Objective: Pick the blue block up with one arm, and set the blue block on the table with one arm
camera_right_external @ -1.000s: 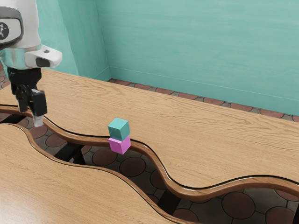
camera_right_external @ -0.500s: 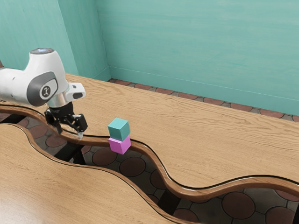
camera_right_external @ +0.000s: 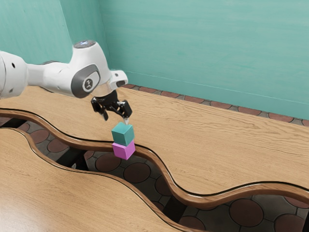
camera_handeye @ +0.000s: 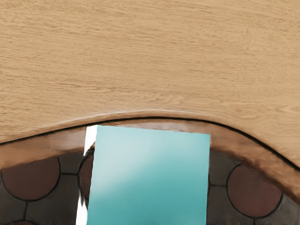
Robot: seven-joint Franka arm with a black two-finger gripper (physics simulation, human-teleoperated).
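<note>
Holding the gripper (camera_right_external: 116,119) spread wide and empty, just above the blue block (camera_right_external: 123,134).

Sitting on top of the pink block (camera_right_external: 123,150), by the table's wavy inner edge (camera_right_external: 159,166). Could knock the stack into the gap (camera_right_external: 136,172) by coming down off-centre and catching the blue block's top with a finger, or drag the pink block along by closing too low. Cut off at the wrist view's lower edge; hard to make out any footing under the pink block.
</note>
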